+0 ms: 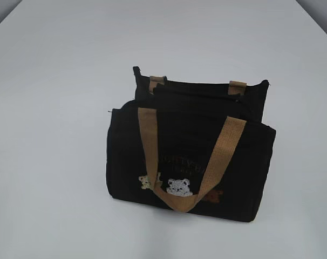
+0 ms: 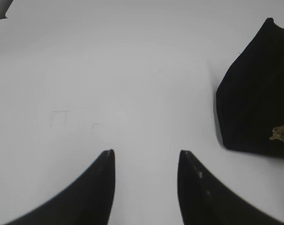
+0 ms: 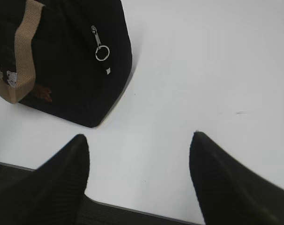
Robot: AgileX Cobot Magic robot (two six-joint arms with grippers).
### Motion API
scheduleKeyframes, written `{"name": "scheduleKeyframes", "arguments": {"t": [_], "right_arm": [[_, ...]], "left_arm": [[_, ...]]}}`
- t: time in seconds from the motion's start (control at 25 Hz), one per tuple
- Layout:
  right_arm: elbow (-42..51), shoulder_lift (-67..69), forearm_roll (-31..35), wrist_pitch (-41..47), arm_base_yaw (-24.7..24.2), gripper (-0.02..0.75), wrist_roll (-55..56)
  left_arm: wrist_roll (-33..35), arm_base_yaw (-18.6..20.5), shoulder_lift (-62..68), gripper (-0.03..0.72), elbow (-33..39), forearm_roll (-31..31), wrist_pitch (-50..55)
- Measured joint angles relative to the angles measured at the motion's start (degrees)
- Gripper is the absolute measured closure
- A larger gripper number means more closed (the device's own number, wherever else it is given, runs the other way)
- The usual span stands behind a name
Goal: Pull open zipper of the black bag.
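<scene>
The left gripper (image 2: pixel 143 161) hung over bare table (image 2: pixel 109 70), its fingers spread with nothing between them; the bag's (image 2: pixel 254 103) end panel lay off to its right, well apart. The bag (image 1: pixel 190 156) stood near mid-table, front flap with tan handles (image 1: pixel 182 156) facing the camera, clear of both arms. The right gripper (image 3: pixel 139 145) hovered by the near table edge, fingers spread wide and empty, with the bag's (image 3: pixel 62 61) corner up and to its left. A small metal pull with a ring (image 3: pixel 100 47) hung on that end panel; it looked like the zipper's pull.

To do the approach well, the left should probably pin the bag's far end while the right came in squarely on the pull. Open table lay all round the bag, so either arm had free room; only the right sat close to an edge.
</scene>
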Motion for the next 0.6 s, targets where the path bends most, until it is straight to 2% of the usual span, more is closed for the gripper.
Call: {"name": "scheduleKeyframes", "arguments": {"t": [0.32,0.6], "right_arm": [[0.0,0.0,-6.7,0.0,0.0,0.219,3.9],[0.0,0.0,-6.7,0.0,0.0,0.219,4.5]], "left_arm": [[0.0,-0.3,0.0,0.374,0.0,0.0,0.0],[0.0,-0.3,0.0,0.387,0.0,0.0,0.0]]}}
